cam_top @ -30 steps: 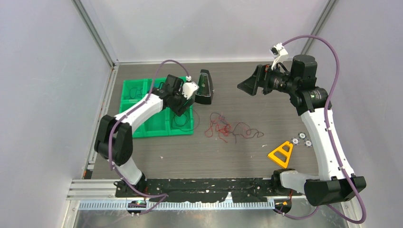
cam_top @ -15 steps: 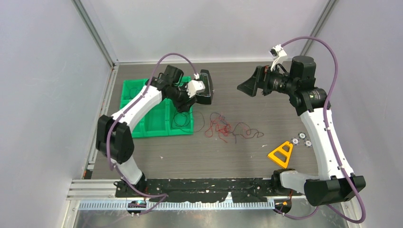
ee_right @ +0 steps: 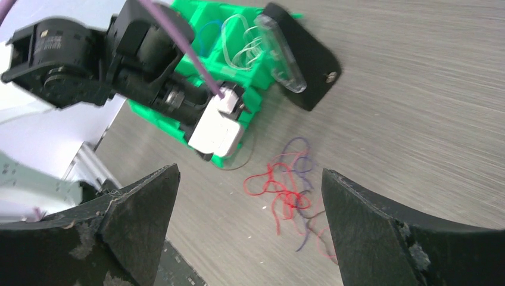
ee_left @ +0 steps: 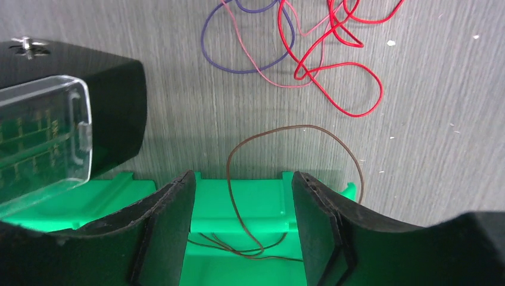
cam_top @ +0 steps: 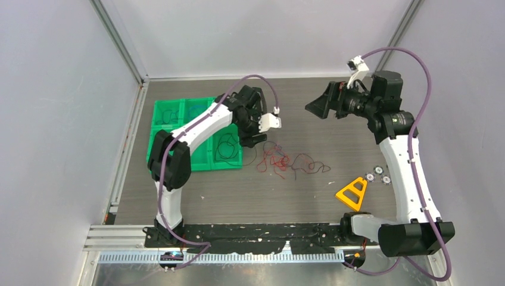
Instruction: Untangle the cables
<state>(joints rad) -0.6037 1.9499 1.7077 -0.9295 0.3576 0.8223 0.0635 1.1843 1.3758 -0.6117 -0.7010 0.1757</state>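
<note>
Top view: cables (cam_top: 287, 162) tangled mid-surface on table (cam_top: 238, 196), just right of green tray (cam_top: 178, 128); left gripper (cam_top: 250, 139) at tray's right edge
Left wrist: jaws apart, clamping nothing; brown cable (ee_left: 298, 127) loops over tray rim
Right wrist: right gripper (ee_right: 250, 229) jaws wide apart, clamping nothing; well apart from cables

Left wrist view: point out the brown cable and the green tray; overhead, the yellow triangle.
brown cable (ee_left: 301, 126), left wrist view, top of its loop.
green tray (ee_left: 238, 196), left wrist view, its bare rim.
yellow triangle (cam_top: 348, 201), top view, its near edge.
</note>
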